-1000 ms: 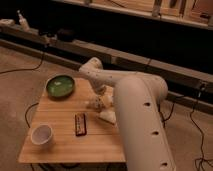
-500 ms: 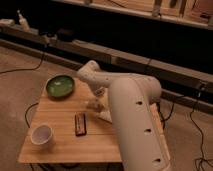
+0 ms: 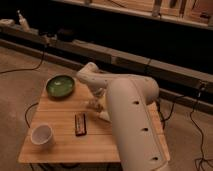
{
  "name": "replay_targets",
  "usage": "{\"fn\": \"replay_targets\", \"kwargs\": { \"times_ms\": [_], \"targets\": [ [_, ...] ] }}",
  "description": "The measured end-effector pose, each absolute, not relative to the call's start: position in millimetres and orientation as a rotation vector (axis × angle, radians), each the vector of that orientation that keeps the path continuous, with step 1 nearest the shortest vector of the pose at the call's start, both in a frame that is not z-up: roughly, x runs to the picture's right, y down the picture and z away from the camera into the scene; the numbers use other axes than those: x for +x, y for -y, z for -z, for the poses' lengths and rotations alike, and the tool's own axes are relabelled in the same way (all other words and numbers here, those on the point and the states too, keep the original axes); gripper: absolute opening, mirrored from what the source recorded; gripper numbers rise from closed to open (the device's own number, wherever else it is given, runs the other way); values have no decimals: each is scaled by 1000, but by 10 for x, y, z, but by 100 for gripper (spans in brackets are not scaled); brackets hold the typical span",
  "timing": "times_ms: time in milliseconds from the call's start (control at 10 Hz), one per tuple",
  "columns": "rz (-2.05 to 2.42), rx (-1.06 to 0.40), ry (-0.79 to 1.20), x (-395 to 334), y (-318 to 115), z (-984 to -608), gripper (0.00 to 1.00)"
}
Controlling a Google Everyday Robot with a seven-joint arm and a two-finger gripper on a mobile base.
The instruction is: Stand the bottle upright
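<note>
While the bottle (image 3: 103, 114) lies just right of the candy bar (image 3: 80, 124), my jaws hang wide and empty close by it; I should clamp its body squarely, then tip neck-up.

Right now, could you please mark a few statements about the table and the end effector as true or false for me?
1. The green bowl sits near the far left corner of the table. True.
2. The white cup lies inside the green bowl. False: it stands alone near the table's near left corner.
3. The end effector is low over the middle of the table, beyond the candy bar. True.
4. The candy bar lies on the floor. False: it lies flat on the table, between the white cup and the robot's arm.
</note>
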State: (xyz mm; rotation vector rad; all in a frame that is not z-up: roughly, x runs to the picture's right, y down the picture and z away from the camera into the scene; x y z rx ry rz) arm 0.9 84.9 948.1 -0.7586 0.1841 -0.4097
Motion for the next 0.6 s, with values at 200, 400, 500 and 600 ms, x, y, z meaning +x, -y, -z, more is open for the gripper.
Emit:
{"fn": "replay_targets", "kwargs": {
  "times_ms": [200,400,500,600],
  "targets": [
    [417,-746,-190,-44,-838,-9486,80],
    [418,-735,-193,-84,-815,-9484,80],
    [417,-730,-194,-96,-796,-9478,80],
    [417,-725,-191,-132,-777,-9470,80]
  ]
}}
